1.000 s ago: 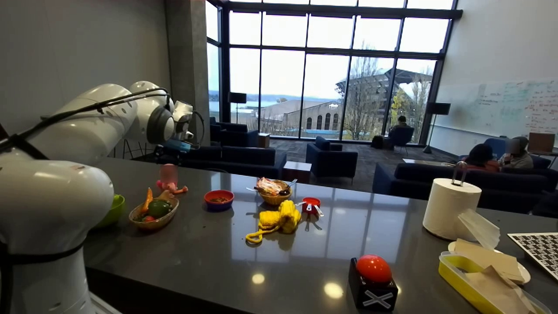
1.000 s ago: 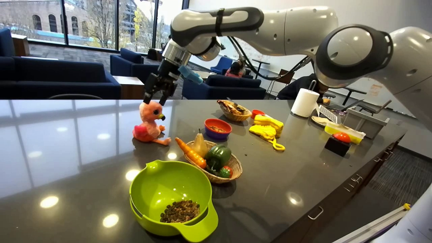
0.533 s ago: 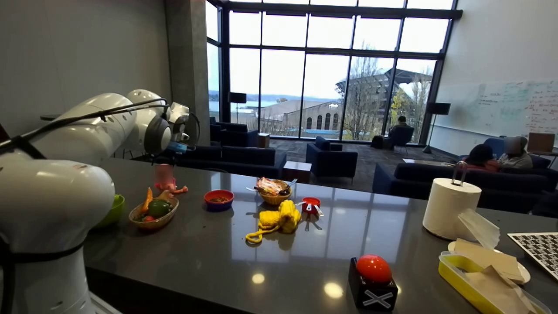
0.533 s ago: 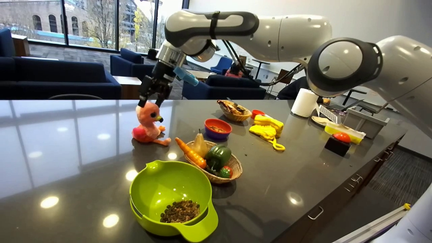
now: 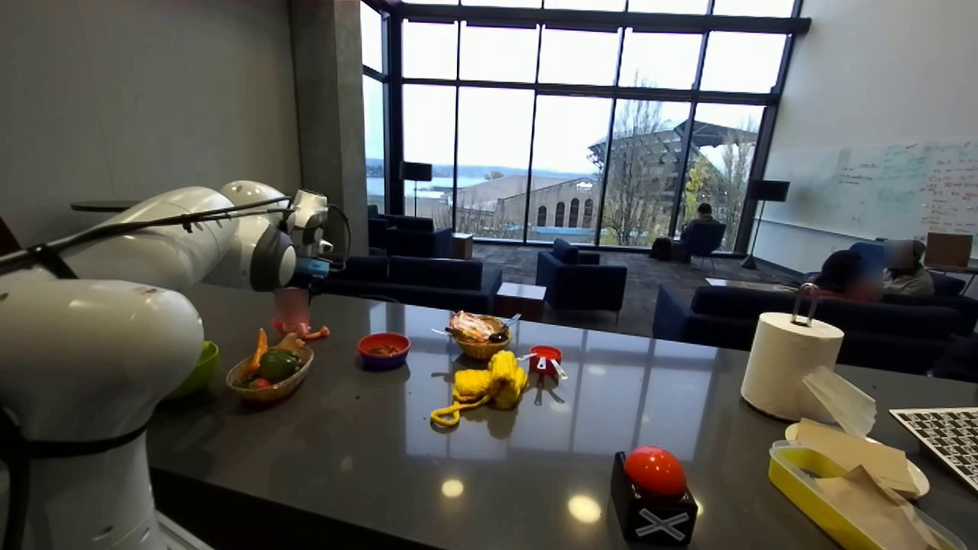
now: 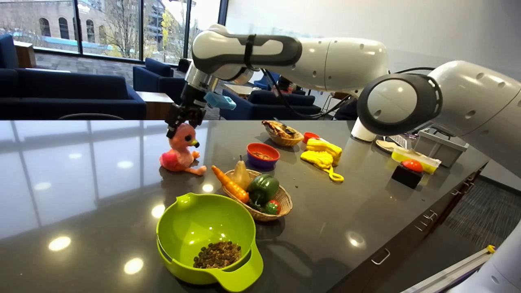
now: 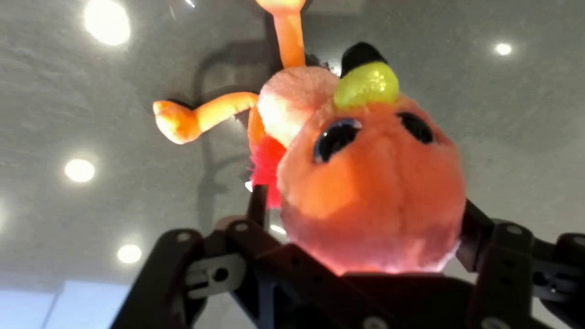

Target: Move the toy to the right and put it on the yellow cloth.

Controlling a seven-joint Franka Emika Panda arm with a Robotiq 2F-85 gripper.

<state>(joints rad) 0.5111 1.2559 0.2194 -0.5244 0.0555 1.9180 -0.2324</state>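
Observation:
The toy is a pink plush flamingo (image 6: pixel 176 159) sitting upright on the dark counter. It also shows in an exterior view (image 5: pixel 293 315), with its head blurred. The yellow cloth (image 6: pixel 323 155) lies folded with a loop on the counter, and it also shows in an exterior view (image 5: pixel 500 382). My gripper (image 6: pixel 182 129) is low over the toy's head. In the wrist view the jaws (image 7: pixel 365 212) are open around the head. A gap shows between the left finger and the head. The right finger is close against the head's side, and whether it touches I cannot tell.
A red and purple bowl (image 6: pixel 263 162) and a basket of vegetables (image 6: pixel 287 199) stand between toy and cloth. A green bowl (image 6: pixel 179 219) is nearby. A food basket (image 6: pixel 291 141) and a red cup (image 6: pixel 311 136) stand by the cloth. A red button (image 5: pixel 655 470) sits farther off.
The arm has come down, and the gripper has lowered from above the toy to around its head. The toy's head has shifted slightly. The cloth has not moved.

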